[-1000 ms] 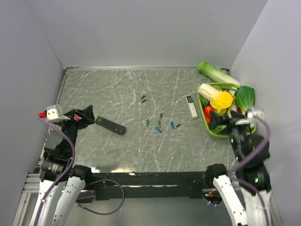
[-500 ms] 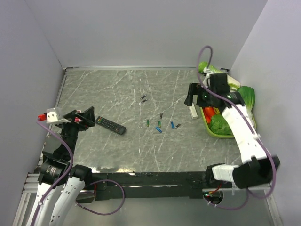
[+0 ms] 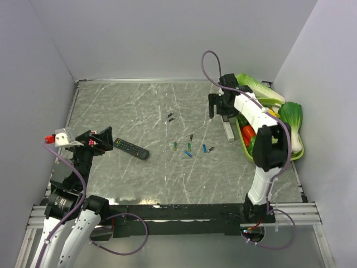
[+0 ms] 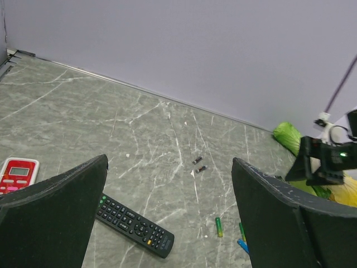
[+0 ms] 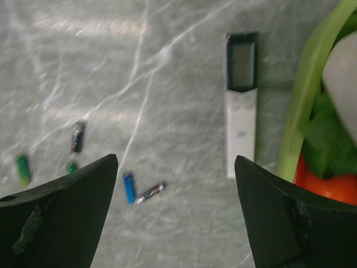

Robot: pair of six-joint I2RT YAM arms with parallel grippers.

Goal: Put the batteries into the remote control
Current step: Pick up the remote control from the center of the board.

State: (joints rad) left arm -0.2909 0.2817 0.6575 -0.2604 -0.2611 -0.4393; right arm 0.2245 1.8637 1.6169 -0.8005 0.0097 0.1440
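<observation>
**On the grey tabletop, batteries lie loose and both grippers stand open**

At far left, the left gripper (image 3: 99, 139) hovers over the tabletop (image 3: 139, 178) with its jaws spread wide and nothing between them. Its wrist view shows a red-and-white handset (image 4: 17, 173) lying under its left finger. Just to the right lies the black remote (image 3: 131, 148), face up and angled, apart from everything else.

Toward the middle, the batteries (image 3: 188, 146) lie scattered flat on the stone: green, blue and black cells in a loose cluster. Two more dark cells (image 3: 170, 116) sit side by side farther back. None touches either remote.

Right of the cluster, the white remote (image 5: 241, 103) lies face up, display end away from the arms, just beside the green basket (image 5: 308, 95) of vegetables (image 3: 291, 114). The right gripper (image 3: 218, 109) hangs above that remote's far end, jaws wide apart and holding nothing.
</observation>
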